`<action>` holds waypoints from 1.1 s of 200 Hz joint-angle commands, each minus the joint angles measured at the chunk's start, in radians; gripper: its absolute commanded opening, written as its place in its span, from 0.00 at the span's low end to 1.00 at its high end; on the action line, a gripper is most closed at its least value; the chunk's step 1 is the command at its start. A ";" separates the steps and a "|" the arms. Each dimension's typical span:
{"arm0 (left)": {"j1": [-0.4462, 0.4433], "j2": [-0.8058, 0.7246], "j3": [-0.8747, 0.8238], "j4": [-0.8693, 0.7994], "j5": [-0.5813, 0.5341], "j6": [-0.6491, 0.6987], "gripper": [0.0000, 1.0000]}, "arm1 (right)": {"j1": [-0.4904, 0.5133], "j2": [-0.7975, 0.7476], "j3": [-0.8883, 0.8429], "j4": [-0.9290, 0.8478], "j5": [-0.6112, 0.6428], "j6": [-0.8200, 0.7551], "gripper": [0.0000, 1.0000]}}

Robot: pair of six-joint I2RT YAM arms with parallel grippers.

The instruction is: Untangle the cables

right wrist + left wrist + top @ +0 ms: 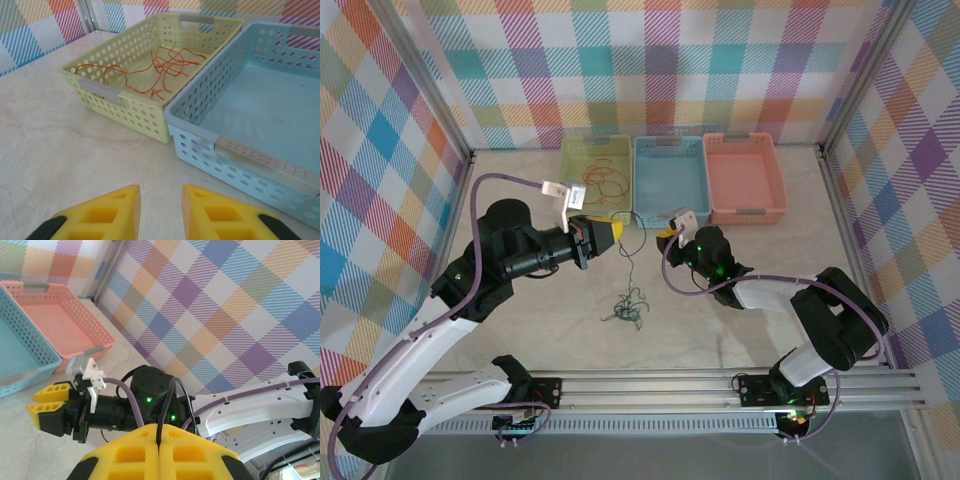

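**Item 1, near centre.** Tangle of cables [628,305], green and black strands knotted together, is lying on the table [750,330], not yet separated.

**Item 2, middle left.** Left gripper [616,232] is clamping tight on a black cable [628,270], which is trailing down toward the tangle.
- Risk: the strand is hair-thin and may be slipping out from between the pads under any tug.
- Risk: a pull may be dragging the whole clump along or cinching its knots instead of freeing one strand.

**Item 3, middle right.** Right gripper [160,210] is hanging with jaws parted and nothing between them, just right of the left gripper.
- Risk: pinching at so fine a strand may be missing it, or the two grippers may be colliding.

**Item 4, far left.** Orange cables [167,67] are resting in the yellow basket [100,90], with the blue basket [195,132] adjoining on the right.
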State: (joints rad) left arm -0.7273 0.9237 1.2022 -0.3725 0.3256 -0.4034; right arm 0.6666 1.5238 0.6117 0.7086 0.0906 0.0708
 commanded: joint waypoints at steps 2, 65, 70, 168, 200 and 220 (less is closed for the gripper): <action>-0.014 -0.010 0.024 -0.063 -0.073 0.002 0.00 | -0.006 0.004 0.022 -0.008 0.003 0.018 0.29; -0.012 0.066 0.036 -0.076 -0.240 -0.003 0.00 | -0.005 -0.053 -0.118 0.336 -0.488 -0.090 0.42; -0.013 0.076 0.040 -0.076 -0.243 -0.003 0.00 | -0.002 -0.048 -0.131 0.384 -0.551 -0.111 0.44; -0.012 0.189 0.102 -0.114 -0.252 0.015 0.00 | 0.054 -0.120 -0.156 0.449 -0.714 -0.161 0.57; -0.012 0.206 0.117 -0.119 -0.190 0.004 0.00 | 0.064 -0.149 -0.138 0.398 -0.680 -0.157 0.55; -0.011 0.216 0.123 -0.114 -0.136 -0.007 0.00 | 0.065 -0.125 -0.117 0.414 -0.632 -0.121 0.54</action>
State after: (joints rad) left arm -0.7307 1.1275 1.2919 -0.4885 0.1135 -0.4034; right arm 0.7238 1.3884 0.4606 1.1313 -0.5755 -0.0673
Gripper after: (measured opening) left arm 0.053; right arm 0.549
